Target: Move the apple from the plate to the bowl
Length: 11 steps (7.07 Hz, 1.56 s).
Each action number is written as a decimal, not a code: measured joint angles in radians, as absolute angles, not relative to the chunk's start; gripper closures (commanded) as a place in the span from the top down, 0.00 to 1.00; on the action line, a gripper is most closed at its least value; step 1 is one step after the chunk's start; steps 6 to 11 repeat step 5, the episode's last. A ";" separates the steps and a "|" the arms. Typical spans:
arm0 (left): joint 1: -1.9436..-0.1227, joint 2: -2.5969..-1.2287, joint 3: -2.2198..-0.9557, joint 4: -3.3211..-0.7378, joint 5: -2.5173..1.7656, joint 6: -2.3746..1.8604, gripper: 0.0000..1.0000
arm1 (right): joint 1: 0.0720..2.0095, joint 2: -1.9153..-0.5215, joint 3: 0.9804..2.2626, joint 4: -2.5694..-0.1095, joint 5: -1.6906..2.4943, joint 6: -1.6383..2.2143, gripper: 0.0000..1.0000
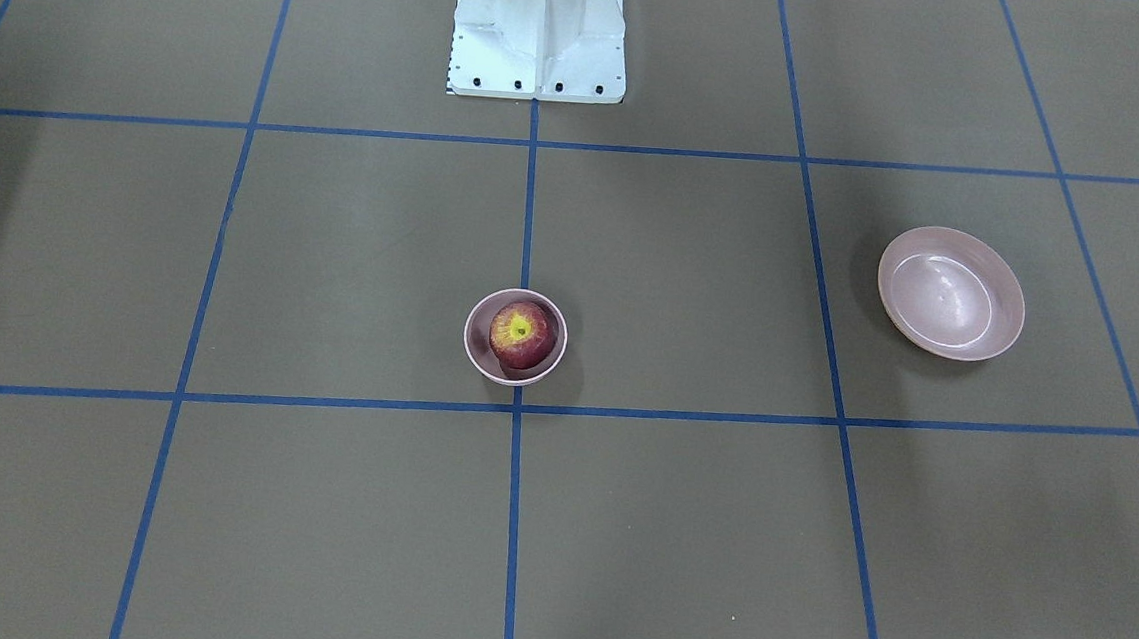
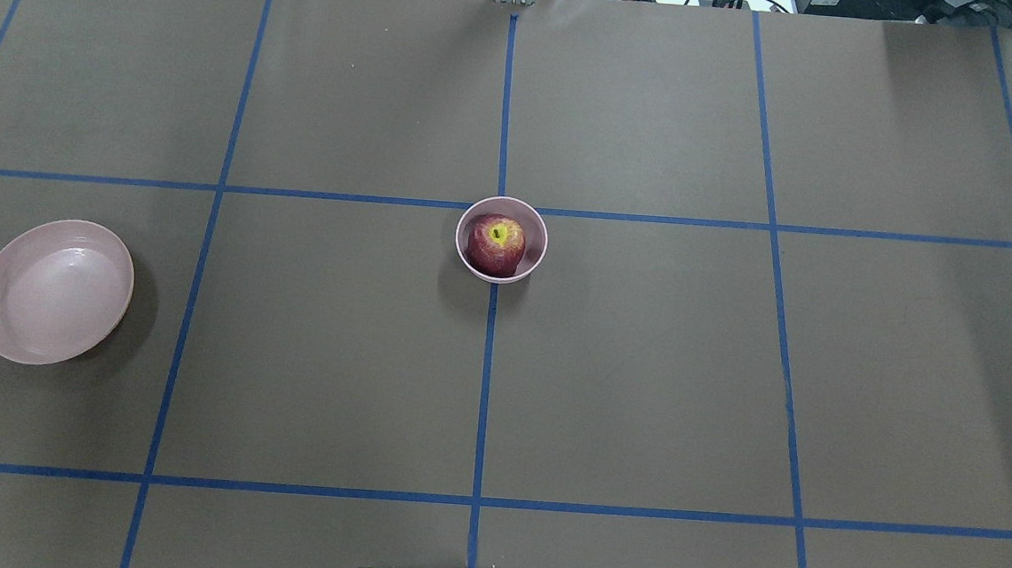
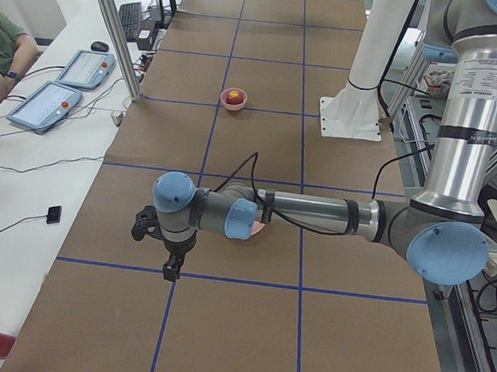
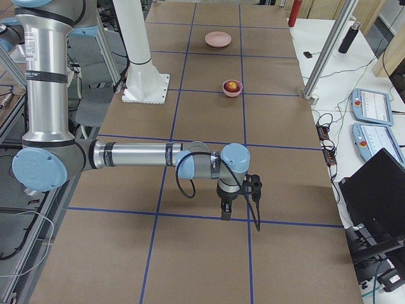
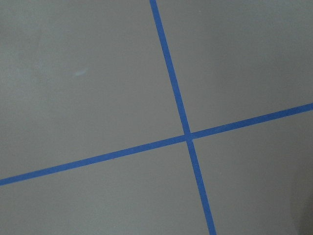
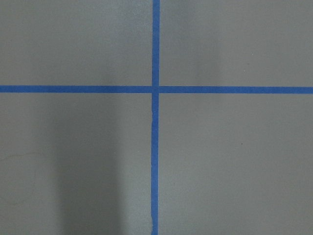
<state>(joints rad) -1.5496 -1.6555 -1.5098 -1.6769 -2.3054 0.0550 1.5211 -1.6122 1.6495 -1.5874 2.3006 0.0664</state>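
Status: I judge the transfer complete. The apple [image 2: 496, 244] sits inside the bowl [image 2: 461, 243], stem dimple up, filling most of it. The bowl stands on the centre tape line [image 2: 484, 389], about mid-table. The plate [image 2: 54, 292] lies bare and well apart from it, far out on the robot's left side. Nothing is left of the move itself; at most, the arms need parking.

Left gripper [image 3: 171, 268]: it shows only in the left side view, pointing down over the table near the plate, well away from the bowl. I cannot tell whether its fingers are apart or together. Nothing appears to hang from it.

Right gripper [image 4: 226, 214]: likewise seen only in the right side view, pointing down near the opposite table end. I cannot tell its finger state either. Both wrist cameras show only brown table [image 2: 642, 374] and crossing tape, with no fingers in frame.

Surroundings: the white pedestal [image 1: 539, 32] stands behind the bowl on the robot's side. Teach pendants [image 3: 84, 68] and a seated operator [image 3: 0, 54] are on the far bench, off the work surface. Nothing stands between either arm and the two vessels.
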 measured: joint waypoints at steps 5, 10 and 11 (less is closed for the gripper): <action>-1.549 -1.655 -1.514 -1.677 -2.304 0.048 0.99 | 1.523 -1.603 1.651 -1.616 2.286 0.067 1.00; -1.549 -1.655 -1.514 -1.677 -2.304 0.048 0.99 | 1.523 -1.603 1.651 -1.616 2.286 0.067 1.00; -1.549 -1.655 -1.514 -1.677 -2.304 0.048 0.99 | 1.523 -1.603 1.651 -1.616 2.286 0.067 1.00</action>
